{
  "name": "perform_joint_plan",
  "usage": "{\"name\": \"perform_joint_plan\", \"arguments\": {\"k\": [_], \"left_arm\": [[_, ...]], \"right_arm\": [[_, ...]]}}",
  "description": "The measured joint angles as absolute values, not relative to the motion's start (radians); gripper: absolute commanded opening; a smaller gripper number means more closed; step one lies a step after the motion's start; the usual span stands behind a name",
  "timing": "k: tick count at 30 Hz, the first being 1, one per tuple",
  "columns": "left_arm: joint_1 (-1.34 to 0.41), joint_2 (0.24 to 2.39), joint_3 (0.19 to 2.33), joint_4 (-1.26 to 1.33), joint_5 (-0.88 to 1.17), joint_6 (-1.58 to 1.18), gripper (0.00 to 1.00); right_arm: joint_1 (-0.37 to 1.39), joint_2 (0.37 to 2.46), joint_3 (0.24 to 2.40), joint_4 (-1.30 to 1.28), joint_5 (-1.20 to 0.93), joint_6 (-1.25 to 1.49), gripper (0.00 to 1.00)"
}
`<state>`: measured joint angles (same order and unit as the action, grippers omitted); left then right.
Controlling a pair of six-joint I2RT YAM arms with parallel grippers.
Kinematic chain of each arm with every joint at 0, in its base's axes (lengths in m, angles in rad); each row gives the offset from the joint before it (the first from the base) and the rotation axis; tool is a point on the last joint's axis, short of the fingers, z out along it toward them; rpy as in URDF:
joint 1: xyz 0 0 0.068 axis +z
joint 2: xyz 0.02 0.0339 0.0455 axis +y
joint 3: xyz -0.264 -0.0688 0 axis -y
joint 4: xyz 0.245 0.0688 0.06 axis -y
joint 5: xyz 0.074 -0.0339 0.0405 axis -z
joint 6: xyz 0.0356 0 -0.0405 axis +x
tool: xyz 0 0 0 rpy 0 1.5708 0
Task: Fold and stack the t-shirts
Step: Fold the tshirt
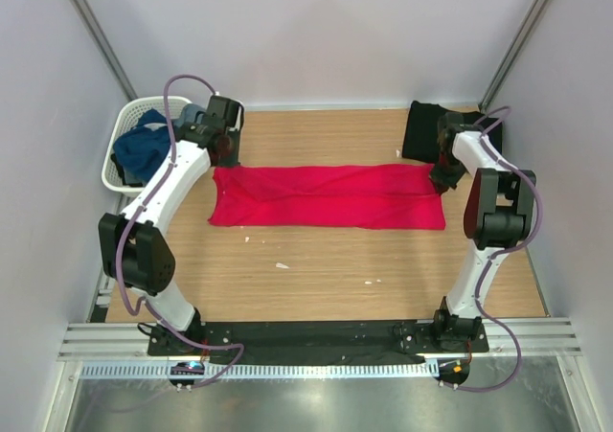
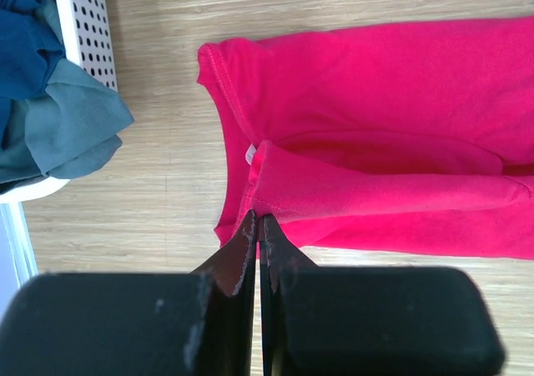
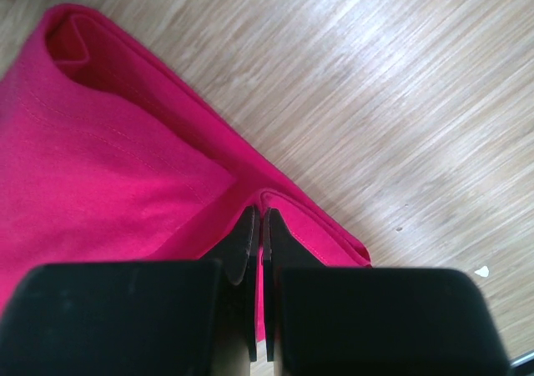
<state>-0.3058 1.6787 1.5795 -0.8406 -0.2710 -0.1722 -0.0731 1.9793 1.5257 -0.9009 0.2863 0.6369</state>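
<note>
Crosswise, red t-shirt [image 1: 329, 196], long axis left to right.

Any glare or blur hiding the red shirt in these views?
Left wrist: red shirt sharp and evenly lit, own fingers slightly soft close up. Right wrist: bright sheen on the table, shirt hem readable. Top external: even light.
</note>
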Motion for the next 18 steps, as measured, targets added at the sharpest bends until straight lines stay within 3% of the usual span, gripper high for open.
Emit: {"name": "perform_joint_plan", "arguments": {"k": [18], "left_arm": [[-0.283,1.679,1.509,-0.826,-0.277,-0.180,0.00]], "right_arm": [[-0.056,2.058,1.604,-0.913,0.295,0.629,0.01]]}}
